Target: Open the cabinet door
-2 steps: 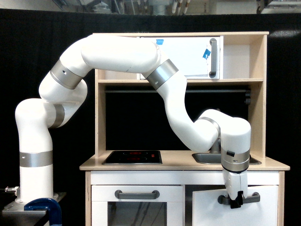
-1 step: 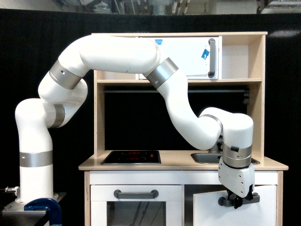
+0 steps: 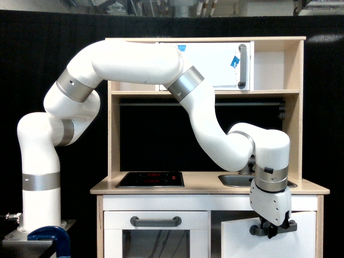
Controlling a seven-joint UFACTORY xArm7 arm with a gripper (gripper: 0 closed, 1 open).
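Comparing with a second ago, I see my end effector (image 3: pixel 272 232) has twisted at the wrist, clamped on the grey bar handle (image 3: pixel 273 227). The cabinet door (image 3: pixel 263 236), lower on the exterior view's right, stands ajar, so opening is underway.

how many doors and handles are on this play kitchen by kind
plain white panel doors with horizontal grey bar handle: 1
white doors with glass window: 1
white upper doors with vertical grey handle and blue tape: 1
grey bar handles: 3
total: 3 doors, 3 handles
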